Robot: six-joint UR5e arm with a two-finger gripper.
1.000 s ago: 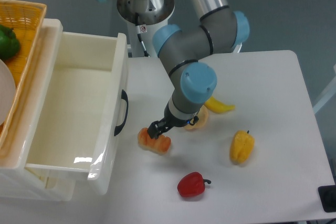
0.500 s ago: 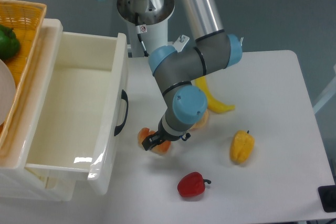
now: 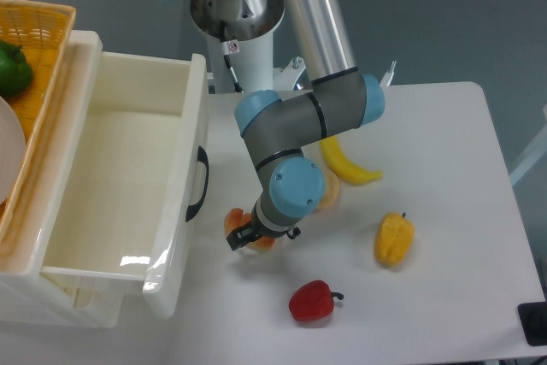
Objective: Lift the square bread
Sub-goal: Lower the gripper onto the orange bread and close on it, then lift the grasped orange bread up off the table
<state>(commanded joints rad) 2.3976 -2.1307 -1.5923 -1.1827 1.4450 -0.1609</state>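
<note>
The square bread [image 3: 232, 220] is an orange-brown glossy loaf lying on the white table just right of the open drawer. My gripper [image 3: 246, 236] is down on it, pointing down and to the left. Its dark fingers [image 3: 234, 242] stand on either side of the loaf. The dark gripper covers the middle of the loaf, and only its left end and a strip of its lower edge show. The loaf rests on the table.
An open white drawer [image 3: 185, 211] with a black handle stands close on the left. A round tan bun [image 3: 331, 195] and a banana [image 3: 349, 167] lie behind the wrist. A yellow pepper [image 3: 393, 239] is to the right and a red pepper [image 3: 311, 301] in front. A wicker basket [image 3: 41, 36] holds a green pepper [image 3: 10, 70].
The arm has swung left and lowered, bringing the gripper from above the loaf down around it. The loaf has stayed in place.
</note>
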